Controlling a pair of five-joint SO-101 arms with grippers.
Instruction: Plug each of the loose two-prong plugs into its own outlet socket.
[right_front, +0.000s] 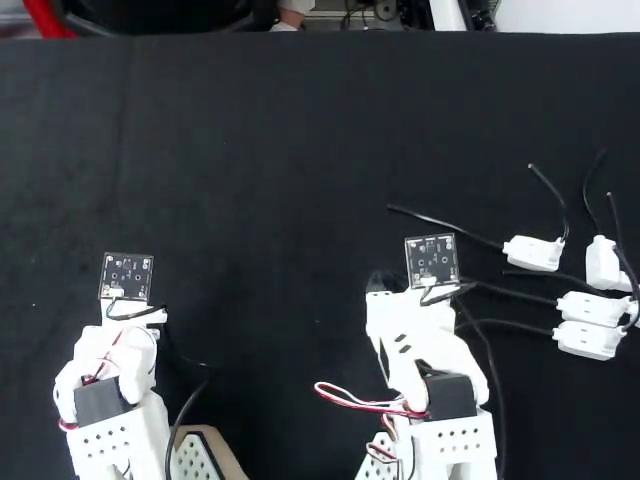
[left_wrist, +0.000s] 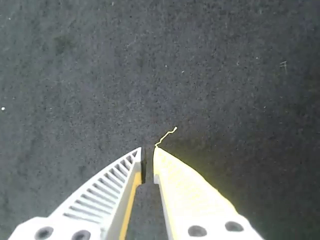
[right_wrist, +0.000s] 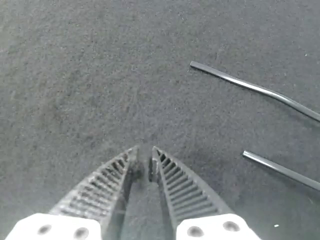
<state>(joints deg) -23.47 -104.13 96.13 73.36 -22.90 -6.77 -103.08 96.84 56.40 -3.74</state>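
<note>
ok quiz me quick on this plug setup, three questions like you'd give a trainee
1. Multiple choice: how many white connector pieces with black wires lie on the black cloth? A two, B four, C six.
2. True or false: the right gripper is holding one of them.
3. Fill in: the pieces all lie nearer the ___ arm.

Key: 1 B; 2 false, it is shut on nothing above bare cloth; 3 right.
</note>
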